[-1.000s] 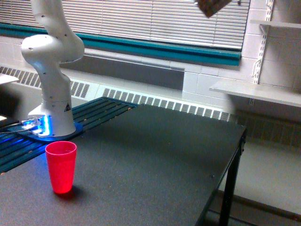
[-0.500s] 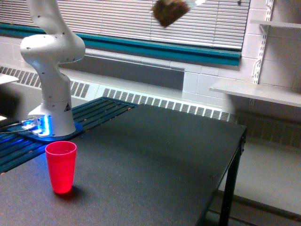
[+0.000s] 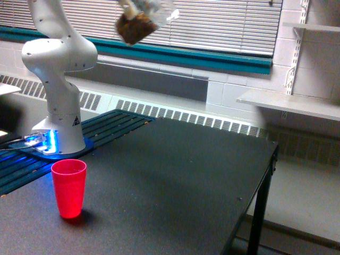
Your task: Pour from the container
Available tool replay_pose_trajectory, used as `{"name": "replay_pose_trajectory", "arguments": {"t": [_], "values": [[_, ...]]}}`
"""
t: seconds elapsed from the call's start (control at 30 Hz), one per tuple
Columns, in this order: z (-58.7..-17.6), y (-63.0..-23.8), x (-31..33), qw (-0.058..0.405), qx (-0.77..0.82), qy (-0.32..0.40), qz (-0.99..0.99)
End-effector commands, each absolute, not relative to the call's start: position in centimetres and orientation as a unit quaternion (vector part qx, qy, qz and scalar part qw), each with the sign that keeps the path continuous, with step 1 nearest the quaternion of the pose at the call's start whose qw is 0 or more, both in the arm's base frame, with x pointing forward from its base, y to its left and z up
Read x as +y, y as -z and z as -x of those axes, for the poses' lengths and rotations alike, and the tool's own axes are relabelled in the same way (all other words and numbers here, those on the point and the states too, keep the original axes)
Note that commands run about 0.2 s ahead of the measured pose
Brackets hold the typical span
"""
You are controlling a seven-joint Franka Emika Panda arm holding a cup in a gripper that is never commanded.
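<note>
Exterior view: the black table is filling most of the lower frame, and the white robot arm is standing on its base at the exterior view's left. A red cup is sitting upright on the table in front of that base. High above, near the top edge and in front of the window blinds, the container is hanging tilted, its clear plastic walls showing brown nuts massed at its lower end. The gripper is lying beyond the frame, so its fingers cannot be judged.
</note>
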State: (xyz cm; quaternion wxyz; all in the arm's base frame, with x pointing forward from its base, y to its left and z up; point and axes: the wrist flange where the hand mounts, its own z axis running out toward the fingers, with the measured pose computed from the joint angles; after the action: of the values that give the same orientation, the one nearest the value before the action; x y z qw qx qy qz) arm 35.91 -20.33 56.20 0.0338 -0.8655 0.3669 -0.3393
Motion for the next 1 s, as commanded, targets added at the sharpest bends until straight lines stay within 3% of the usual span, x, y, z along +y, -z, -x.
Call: {"name": "replay_pose_trajectory", "arguments": {"t": [0.03, 0.47, 1.0], "values": [[-32.4, -55.0, -22.0, 0.011, 0.37, 0.328, 0.869], [-26.4, -51.4, -23.6, -0.016, 0.407, 0.302, 0.862], [-21.9, -48.8, -25.1, -0.047, 0.436, 0.266, 0.859]]}}
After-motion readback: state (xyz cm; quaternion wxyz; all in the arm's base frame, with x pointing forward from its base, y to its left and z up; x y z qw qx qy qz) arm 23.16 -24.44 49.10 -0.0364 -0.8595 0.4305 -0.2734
